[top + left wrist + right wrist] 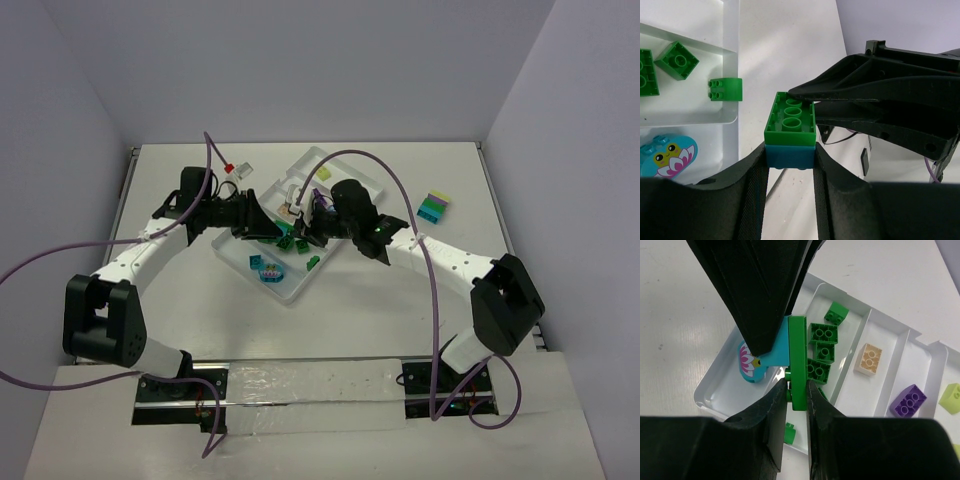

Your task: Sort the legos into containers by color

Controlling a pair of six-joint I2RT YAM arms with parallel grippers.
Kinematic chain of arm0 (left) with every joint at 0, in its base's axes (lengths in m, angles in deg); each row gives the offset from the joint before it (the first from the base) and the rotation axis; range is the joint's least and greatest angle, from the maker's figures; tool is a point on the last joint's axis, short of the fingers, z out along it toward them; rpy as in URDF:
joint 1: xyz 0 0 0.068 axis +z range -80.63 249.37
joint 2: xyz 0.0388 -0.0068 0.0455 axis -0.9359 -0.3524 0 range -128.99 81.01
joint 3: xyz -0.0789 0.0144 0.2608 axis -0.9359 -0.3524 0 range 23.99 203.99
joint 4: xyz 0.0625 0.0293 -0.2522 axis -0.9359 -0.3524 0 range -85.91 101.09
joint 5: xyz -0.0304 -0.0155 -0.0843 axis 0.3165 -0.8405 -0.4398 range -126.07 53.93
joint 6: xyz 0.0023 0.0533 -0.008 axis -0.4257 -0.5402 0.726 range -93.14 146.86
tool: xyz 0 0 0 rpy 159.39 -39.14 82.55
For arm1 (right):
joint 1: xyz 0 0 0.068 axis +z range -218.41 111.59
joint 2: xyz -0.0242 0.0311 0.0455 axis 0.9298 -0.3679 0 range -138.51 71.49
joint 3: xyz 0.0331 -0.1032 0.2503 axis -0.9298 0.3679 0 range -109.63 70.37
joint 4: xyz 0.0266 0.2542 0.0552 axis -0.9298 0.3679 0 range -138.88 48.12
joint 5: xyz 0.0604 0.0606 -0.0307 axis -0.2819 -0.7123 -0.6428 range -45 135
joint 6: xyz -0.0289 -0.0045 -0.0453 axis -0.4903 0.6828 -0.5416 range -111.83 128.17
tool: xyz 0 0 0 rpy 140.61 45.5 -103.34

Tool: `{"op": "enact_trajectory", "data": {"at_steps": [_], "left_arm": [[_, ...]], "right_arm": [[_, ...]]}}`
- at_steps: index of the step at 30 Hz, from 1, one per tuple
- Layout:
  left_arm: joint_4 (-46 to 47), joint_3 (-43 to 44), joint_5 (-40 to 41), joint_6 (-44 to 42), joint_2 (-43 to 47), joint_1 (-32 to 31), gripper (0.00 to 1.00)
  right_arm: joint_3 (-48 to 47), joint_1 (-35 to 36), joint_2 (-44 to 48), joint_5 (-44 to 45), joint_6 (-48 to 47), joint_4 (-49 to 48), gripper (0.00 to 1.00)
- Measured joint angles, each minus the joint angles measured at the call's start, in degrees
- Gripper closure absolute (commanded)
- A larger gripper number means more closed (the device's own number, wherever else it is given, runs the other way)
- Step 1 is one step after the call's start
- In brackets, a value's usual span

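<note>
A green brick (790, 119) stacked on a teal-blue brick (790, 156) is held in the air above the tray (720, 390). The teal-blue brick is clamped by the left gripper (789, 159). The green brick is pinched by the right gripper (796, 390).

Glossy plastic legos (790, 120), translucent plastic tray (731, 30), matt table (790, 40).

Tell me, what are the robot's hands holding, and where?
Two bricks stuck together. The left hand squeezes the teal-blue brick by its two sides; the right hand pinches one end of the green brick.
</note>
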Motion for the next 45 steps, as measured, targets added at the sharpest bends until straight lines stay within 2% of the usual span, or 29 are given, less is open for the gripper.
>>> {"op": "enact_trajectory", "data": {"at_steps": [6, 10, 15, 17, 24, 28, 31, 39, 43, 44, 45], "left_arm": [[4.80, -5.59, -0.38, 1.74, 1.36, -0.05, 1.00], [4.27, -9.00, 0.53, 2.13, 2.03, -0.25, 1.00], [3.05, -9.32, 3.31, 2.10, 3.81, -0.22, 1.00], [1.63, -8.76, 6.49, 2.09, 4.55, -0.18, 1.00], [-11.77, -1.78, 32.97, 3.47, 4.60, 0.41, 1.00], [-15.43, 0.31, 43.49, 4.55, 3.66, 0.46, 1.00], [-16.02, 1.25, 48.45, 5.46, 1.26, 0.50, 1.00], [-15.96, 1.48, 55.29, 7.73, -4.89, 0.50, 1.00], [-15.71, 1.48, 56.41, 7.98, -5.78, 0.50, 0.80], [-15.66, 1.48, 56.62, 8.03, -5.90, 0.50, 0.74], [-15.61, 1.48, 56.82, 8.08, -6.02, 0.50, 0.63]], "right_arm": [[-0.77, -1.99, -1.31, -2.56, 4.87, 1.58, 1.00], [-2.60, -3.69, -1.61, -2.86, 7.01, 1.49, 1.00], [-4.16, -4.20, -1.72, -2.63, 8.48, 0.97, 1.00], [-4.17, -4.20, -1.77, -1.97, 9.20, 1.01, 1.00], [-4.17, -5.39, -1.90, 4.68, 15.64, 1.03, 1.00], [-4.33, -6.13, -2.74, 5.66, 18.86, 0.91, 1.00], [-5.29, -6.14, -4.60, 5.87, 21.06, 1.69, 1.00], [-11.60, -5.66, -10.47, 8.64, 28.80, 8.99, 1.00], [-12.23, -4.74, -11.23, 10.84, 31.05, 10.29, 1.00], [-12.23, -4.26, -11.36, 11.36, 31.39, 10.39, 1.00], [-12.23, -3.78, -11.50, 11.87, 31.72, 10.50, 1.00]]}}
